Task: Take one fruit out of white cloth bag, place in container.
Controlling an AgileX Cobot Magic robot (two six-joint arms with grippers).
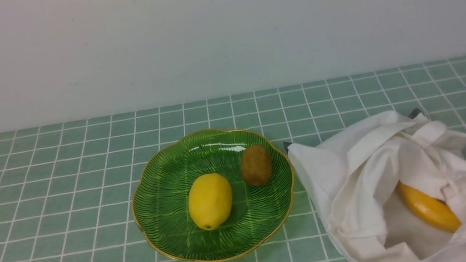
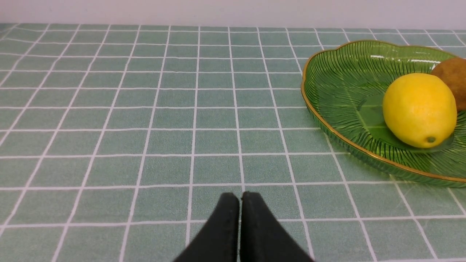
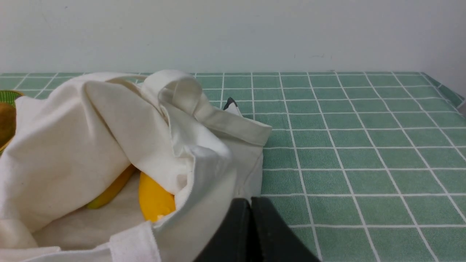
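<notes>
The brown kiwi (image 1: 255, 165) lies on the green glass plate (image 1: 163, 192), at its far right side, beside a yellow lemon (image 1: 209, 201). The white cloth bag (image 1: 360, 176) slumps open to the right of the plate, with a long orange-yellow fruit (image 1: 428, 208) inside. Neither arm shows in the front view. In the left wrist view my left gripper (image 2: 240, 196) is shut and empty, low over the cloth, well short of the plate (image 2: 327, 120) and the kiwi (image 2: 451, 78). In the right wrist view my right gripper (image 3: 250, 202) is shut and empty beside the bag (image 3: 72, 145).
A green checked tablecloth (image 1: 61, 189) covers the table, with a plain pale wall behind. The table's right edge (image 3: 449, 92) shows in the right wrist view. A second yellowish fruit (image 3: 109, 191) lies in the bag next to the orange one (image 3: 154, 200).
</notes>
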